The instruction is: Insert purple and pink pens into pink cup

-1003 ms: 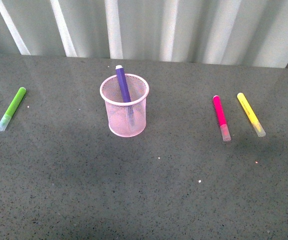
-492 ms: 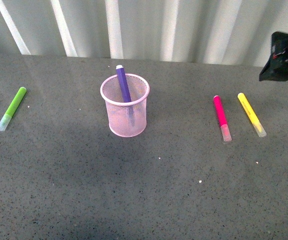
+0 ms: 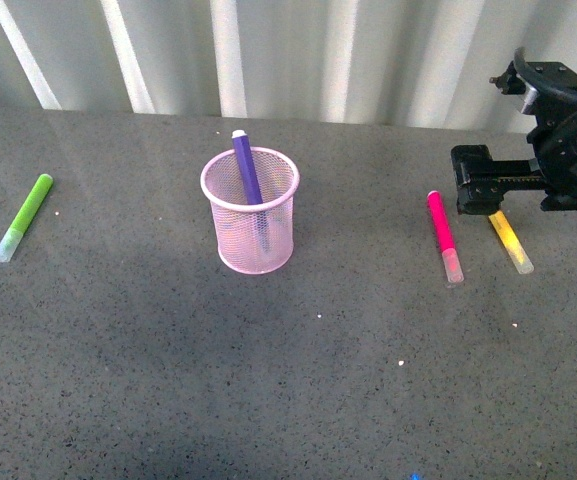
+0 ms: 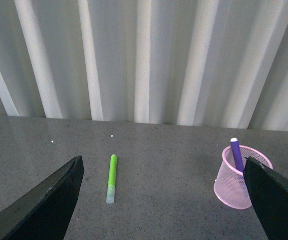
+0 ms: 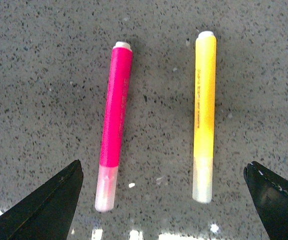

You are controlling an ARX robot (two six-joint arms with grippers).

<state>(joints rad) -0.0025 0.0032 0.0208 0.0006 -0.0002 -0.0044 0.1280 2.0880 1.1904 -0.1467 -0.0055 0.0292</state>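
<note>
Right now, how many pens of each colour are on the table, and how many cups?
purple pen: 1, standing in the cup
pink pen: 1
green pen: 1
yellow pen: 1
cup: 1
Total: 5 things, 4 pens and 1 cup

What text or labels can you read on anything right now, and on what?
Yellow marker: a line of small print along the barrel, too blurred to read.
Pink pen, purple pen, green marker, pink cup: no readable text.
</note>
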